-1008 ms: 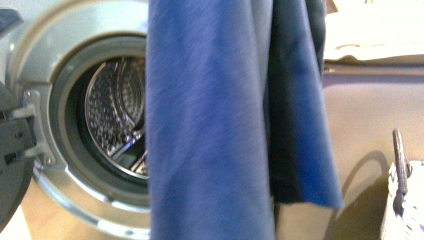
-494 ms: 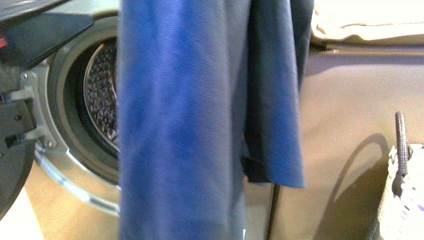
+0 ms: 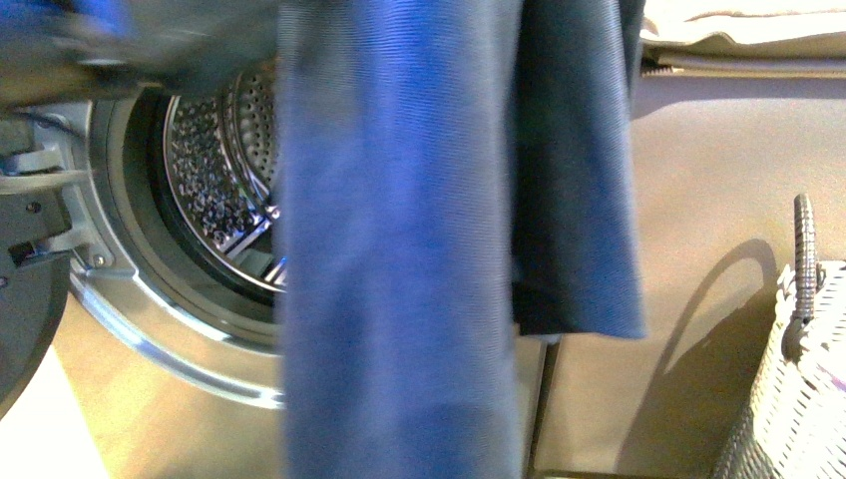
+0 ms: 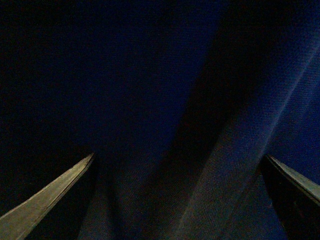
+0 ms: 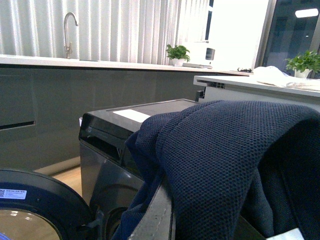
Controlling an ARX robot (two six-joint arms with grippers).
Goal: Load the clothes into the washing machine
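Note:
The clothes [image 3: 399, 249], a long dark-blue garment, hang down the middle of the front view, covering the right part of the washing machine's porthole. The grey washing machine [image 3: 120, 299] stands at the left, door open, with its perforated steel drum [image 3: 214, 180] showing. My right gripper [image 5: 195, 220] is shut on the clothes [image 5: 225, 160], which drape over its finger [image 5: 157, 215] and hide the tips. My left gripper [image 4: 175, 200] is open, its fingers [image 4: 50, 200] wide apart, with the blue fabric [image 4: 150, 100] filling the space in front. A blurred dark shape [image 3: 110, 45] crosses the machine's upper rim.
A white wicker basket [image 3: 798, 389] with a dark handle stands at the lower right. Beige cushions [image 3: 738, 40] lie at the upper right above a beige panel. The machine's open door [image 3: 25, 299] sits at the far left and shows in the right wrist view [image 5: 30, 210].
The hanging garment swung left, then back right, so more of the drum shows. A blurred dark shape has come in at the top left over the machine's rim.

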